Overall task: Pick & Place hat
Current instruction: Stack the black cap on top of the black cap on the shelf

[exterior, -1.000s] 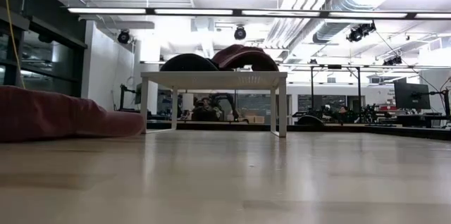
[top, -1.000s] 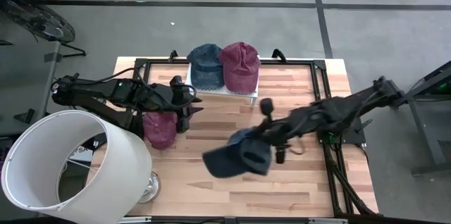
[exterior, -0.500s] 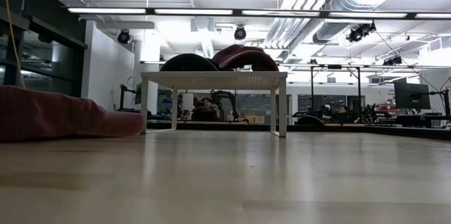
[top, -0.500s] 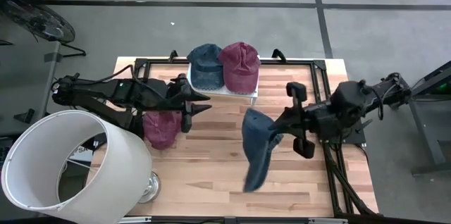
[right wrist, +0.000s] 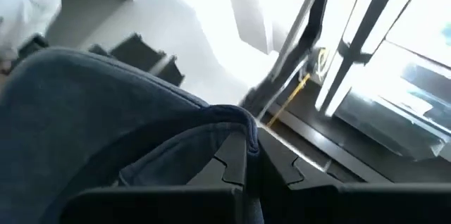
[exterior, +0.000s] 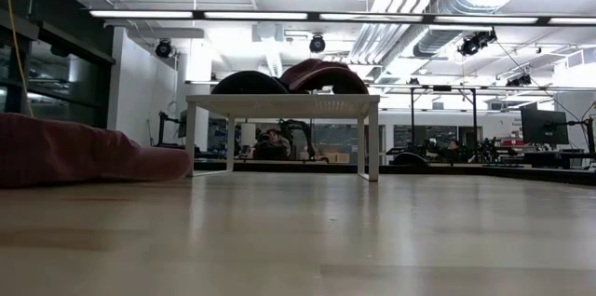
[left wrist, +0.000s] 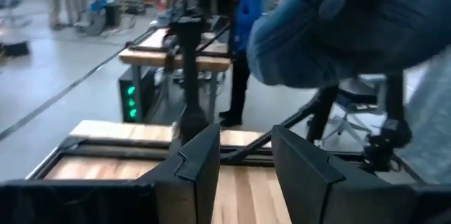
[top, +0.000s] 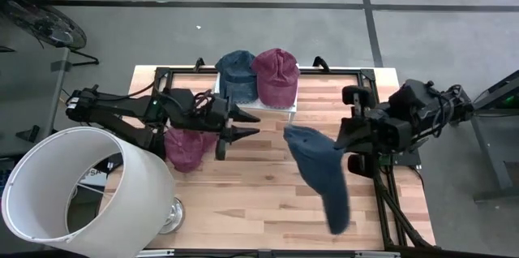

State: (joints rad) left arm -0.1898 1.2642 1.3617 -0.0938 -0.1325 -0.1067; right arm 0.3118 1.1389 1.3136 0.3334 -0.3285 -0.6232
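Wooden tabletop spans the scene: at left the left gripper hovers, fingers apart and empty, above a maroon hat; at right the right gripper, clamped on the blue hat, holds it dangling. Best lower it steadily, keeping the brim from swinging.

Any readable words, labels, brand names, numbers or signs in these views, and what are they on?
None can be read.
White lampshade: a dark label shows inside it, with lettering too small to read.
Blue hat held by the right claw: no visible print.
Hats on the white stand: no visible print.
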